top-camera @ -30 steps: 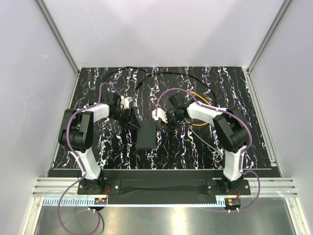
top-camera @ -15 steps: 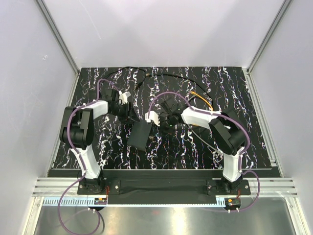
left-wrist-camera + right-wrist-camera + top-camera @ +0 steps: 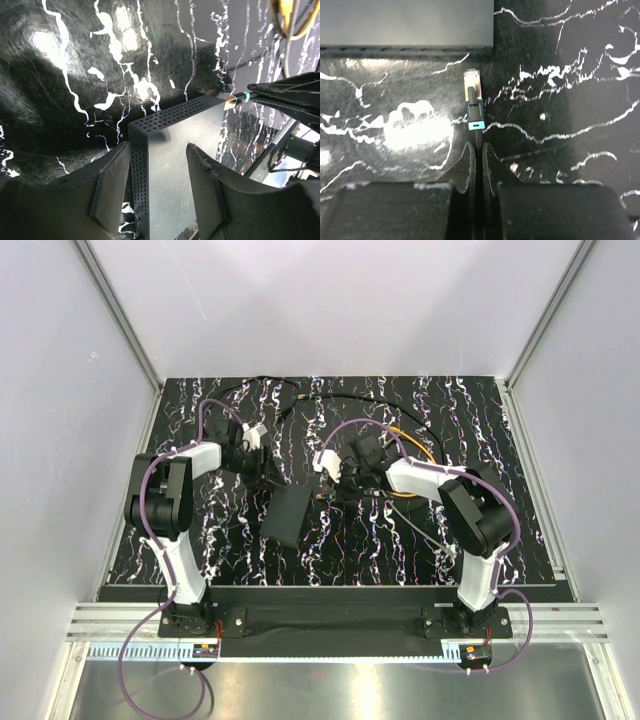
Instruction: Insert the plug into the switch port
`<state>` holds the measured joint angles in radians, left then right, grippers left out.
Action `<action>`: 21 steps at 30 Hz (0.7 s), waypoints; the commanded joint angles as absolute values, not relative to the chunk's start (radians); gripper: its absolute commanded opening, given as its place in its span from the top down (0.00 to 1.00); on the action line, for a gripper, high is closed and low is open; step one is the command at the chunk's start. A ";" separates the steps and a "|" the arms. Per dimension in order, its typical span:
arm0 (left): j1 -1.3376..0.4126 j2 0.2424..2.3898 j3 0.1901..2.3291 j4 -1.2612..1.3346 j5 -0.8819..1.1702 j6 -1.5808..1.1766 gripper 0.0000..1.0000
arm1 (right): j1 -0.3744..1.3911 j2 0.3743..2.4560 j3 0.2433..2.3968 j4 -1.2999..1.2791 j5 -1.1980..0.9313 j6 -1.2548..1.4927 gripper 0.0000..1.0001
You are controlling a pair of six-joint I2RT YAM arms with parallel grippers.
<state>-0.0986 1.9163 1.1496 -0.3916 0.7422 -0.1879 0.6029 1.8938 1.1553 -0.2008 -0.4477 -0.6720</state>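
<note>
The flat matte-black box [image 3: 287, 515] lies on the marbled mat, slightly askew. Its thin edge with a row of ports [image 3: 405, 49] faces the plug in the right wrist view. My right gripper [image 3: 476, 150] is shut on the black cable just behind the plug [image 3: 473, 95], which has a metal tip and a teal band. The tip sits a short gap from the box's edge, near its right corner. In the top view the right gripper [image 3: 332, 483] is right of the box. My left gripper [image 3: 159, 147] is open, its fingers [image 3: 112, 187] straddling the box's [image 3: 180, 160] perforated far corner.
A yellow cable coil [image 3: 412, 452] lies behind the right arm. A black cable [image 3: 330, 395] loops across the back of the mat. Grey walls and metal rails enclose the mat on the sides and back.
The box has shifted left and turned slightly. The right gripper swung left with the plug, then drew back to the right. The left gripper has pulled toward the back.
</note>
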 commanded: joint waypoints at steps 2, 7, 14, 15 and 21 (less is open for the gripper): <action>-0.069 1.809 1.160 -0.311 0.848 -0.181 0.45 | 0.569 1.763 1.160 -0.225 -0.459 -0.676 1.00; -0.075 1.709 1.132 -0.109 1.015 -0.407 0.44 | 0.534 1.640 1.195 -0.264 -0.623 -0.675 1.00; -0.147 1.649 0.927 0.437 1.081 -0.953 0.39 | 0.535 1.612 1.207 -0.175 -0.755 -0.574 1.00; -0.153 1.649 0.901 0.499 1.074 -0.981 0.38 | 0.534 1.614 1.209 -0.170 -0.758 -0.571 1.00; -0.195 1.663 0.854 0.673 1.072 -1.130 0.39 | 0.535 1.617 1.213 -0.173 -0.772 -0.566 1.00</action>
